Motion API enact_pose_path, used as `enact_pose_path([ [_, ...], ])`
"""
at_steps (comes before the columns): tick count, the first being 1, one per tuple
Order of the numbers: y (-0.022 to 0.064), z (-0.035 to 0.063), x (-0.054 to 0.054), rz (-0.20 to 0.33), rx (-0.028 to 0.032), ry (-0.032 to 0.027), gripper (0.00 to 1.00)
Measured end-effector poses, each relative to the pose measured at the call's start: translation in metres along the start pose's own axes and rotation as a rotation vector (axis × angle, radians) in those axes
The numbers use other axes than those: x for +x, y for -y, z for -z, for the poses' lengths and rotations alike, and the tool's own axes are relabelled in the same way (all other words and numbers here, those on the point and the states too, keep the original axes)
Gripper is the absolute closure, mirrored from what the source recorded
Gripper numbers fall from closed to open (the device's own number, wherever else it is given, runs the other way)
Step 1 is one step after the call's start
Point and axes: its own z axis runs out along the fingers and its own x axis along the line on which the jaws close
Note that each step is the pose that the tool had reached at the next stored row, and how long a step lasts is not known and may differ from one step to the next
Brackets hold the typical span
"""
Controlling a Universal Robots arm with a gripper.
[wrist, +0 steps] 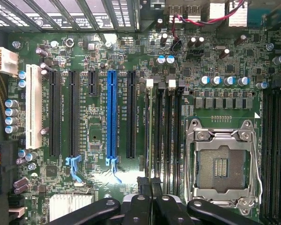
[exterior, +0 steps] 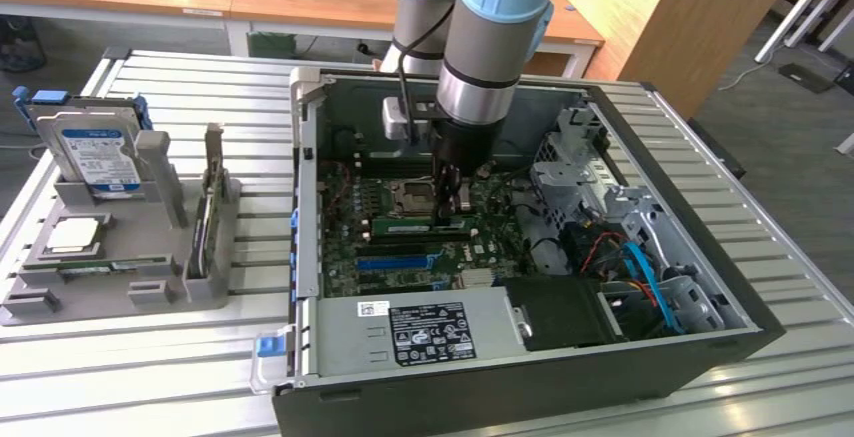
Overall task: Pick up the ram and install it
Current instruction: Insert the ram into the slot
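The ram (exterior: 422,224) is a thin green stick standing on edge in a memory slot of the motherboard (exterior: 400,257), inside the open computer case (exterior: 747,327). In the wrist view the ram (wrist: 153,131) shows edge-on, running straight into the seam between my two black fingers (wrist: 143,187). My gripper (exterior: 447,215) points straight down over the stick's middle, and its jaws are shut on the top edge. The gripper (wrist: 152,186) sits beside the open, empty processor socket (wrist: 222,164).
A grey holder (exterior: 134,292) on the exterior view's left carries a blue-labelled hard drive (exterior: 94,152), a silver-topped processor chip (exterior: 74,237) and another green stick (exterior: 100,267). Expansion slots, one of them blue (wrist: 112,112), lie beside the memory slots. Cables (exterior: 641,267) and a drive cage (exterior: 574,172) crowd the case's right.
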Motion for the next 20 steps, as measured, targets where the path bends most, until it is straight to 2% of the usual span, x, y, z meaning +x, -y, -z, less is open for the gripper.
enact_pose_path([
  [20,0.0006,-0.002,0.0,0.0,0.0,0.0,0.88],
])
